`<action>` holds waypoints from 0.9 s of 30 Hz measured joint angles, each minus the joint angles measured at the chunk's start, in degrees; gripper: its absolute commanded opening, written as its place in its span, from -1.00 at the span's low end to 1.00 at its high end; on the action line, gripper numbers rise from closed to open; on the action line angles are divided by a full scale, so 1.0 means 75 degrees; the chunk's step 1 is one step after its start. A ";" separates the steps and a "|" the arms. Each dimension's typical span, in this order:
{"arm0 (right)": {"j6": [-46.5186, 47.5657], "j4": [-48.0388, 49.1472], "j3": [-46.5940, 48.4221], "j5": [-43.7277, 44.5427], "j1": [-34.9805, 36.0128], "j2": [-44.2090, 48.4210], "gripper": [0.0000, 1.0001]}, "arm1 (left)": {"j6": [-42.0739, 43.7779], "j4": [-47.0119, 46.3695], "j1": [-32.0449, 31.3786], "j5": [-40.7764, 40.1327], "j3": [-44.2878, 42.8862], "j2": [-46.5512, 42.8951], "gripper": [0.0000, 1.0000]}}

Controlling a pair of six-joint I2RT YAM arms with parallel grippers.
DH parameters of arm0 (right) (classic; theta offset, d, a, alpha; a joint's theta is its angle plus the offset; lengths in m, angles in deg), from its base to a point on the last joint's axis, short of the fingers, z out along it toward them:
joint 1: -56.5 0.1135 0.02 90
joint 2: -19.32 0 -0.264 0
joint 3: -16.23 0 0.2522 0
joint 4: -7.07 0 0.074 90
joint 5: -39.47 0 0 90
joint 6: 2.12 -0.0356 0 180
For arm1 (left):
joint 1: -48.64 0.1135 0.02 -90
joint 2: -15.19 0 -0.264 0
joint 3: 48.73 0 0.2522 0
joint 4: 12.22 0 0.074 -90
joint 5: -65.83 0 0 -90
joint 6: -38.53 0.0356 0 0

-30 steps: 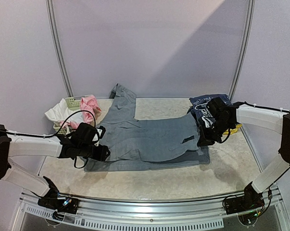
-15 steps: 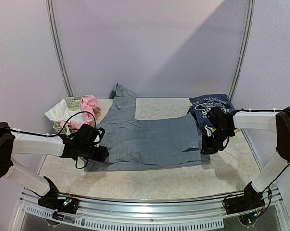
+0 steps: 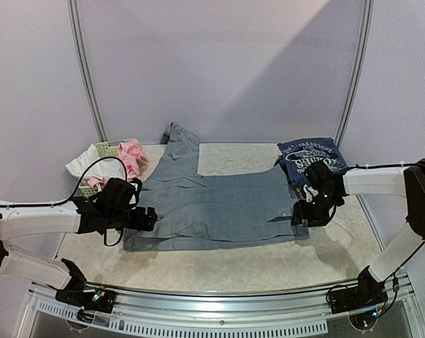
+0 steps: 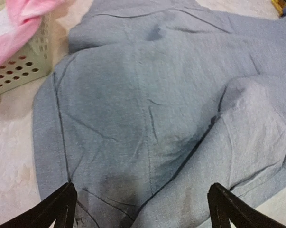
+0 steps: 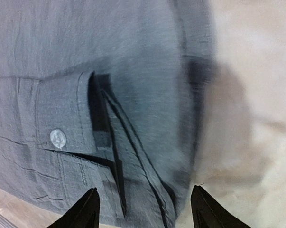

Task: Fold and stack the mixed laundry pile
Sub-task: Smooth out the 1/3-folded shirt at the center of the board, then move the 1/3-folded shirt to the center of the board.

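Observation:
The grey shirt lies flat across the middle of the table, one part folded over the other. My left gripper stands open at its left end, its fingers spread over the cloth with nothing between them. My right gripper is open over the right end, where a sleeve cuff with a button shows; its jaws straddle the cloth's edge. A navy printed tee lies at the back right. Pink and white pieces hang over a basket.
The pale-green lattice basket stands at the back left, close to the shirt's left end. Bare table lies to the right of the shirt and along the front. Pale walls close in the back and sides.
Both grippers have opened and let go of the shirt. The right one first lowered its end onto the table; the left arm has drawn back a little to the left.

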State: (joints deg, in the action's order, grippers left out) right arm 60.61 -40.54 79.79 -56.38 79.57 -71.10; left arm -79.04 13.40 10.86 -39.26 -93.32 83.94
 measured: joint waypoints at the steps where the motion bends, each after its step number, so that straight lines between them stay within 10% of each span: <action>1: -0.0090 0.0012 -0.0067 0.0085 -0.0003 0.0187 0.76 | -0.0085 0.0052 -0.0003 -0.0157 0.0044 -0.0143 0.99; 18: -0.0737 0.1020 -0.1195 0.0108 -0.0271 0.1731 0.98 | -0.2279 0.1731 0.0399 -0.0962 0.1102 -0.1982 0.79; 27: -0.0819 0.1434 -0.1253 -0.0286 -0.0280 0.0854 0.67 | -0.2562 0.1769 0.0411 -0.0545 0.1233 -0.1378 0.63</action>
State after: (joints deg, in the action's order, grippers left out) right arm 54.47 -29.78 70.40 -58.52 77.48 -64.69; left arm -98.26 26.67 13.94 -43.35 -84.07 73.61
